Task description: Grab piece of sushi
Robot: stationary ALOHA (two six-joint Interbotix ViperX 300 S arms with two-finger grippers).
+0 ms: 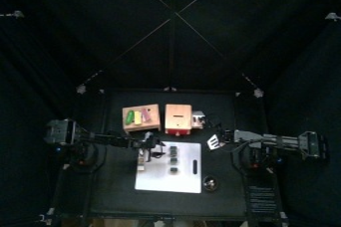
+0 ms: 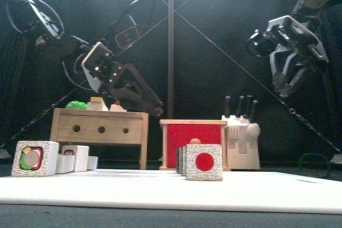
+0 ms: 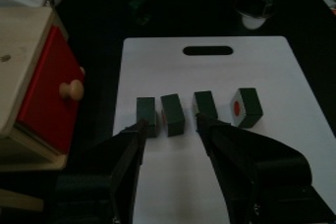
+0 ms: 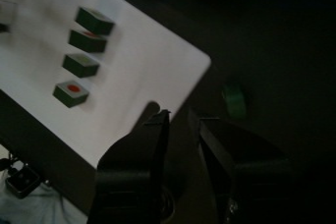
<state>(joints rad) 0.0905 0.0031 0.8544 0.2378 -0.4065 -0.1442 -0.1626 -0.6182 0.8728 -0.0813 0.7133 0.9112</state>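
Where the left wrist view looks down past the left gripper (image 3: 175, 140), its jaws stand parted above four sushi pieces (image 3: 197, 111) set in one row on the white cutting board (image 3: 210, 81). The piece at one end of the row shows a red centre; the fillings of the other three cannot be made out. Nothing is held. The right wrist view shows the right gripper (image 4: 179, 130), its jaws spread slightly and empty, hanging over the board's corner. In the front view more than three pieces are distinguishable, and the foremost one hides part of the red box (image 2: 195, 140). Behind stand one wooden crate (image 2: 99, 132) and one knife block (image 2: 241, 137) on the desk (image 1: 224, 203).
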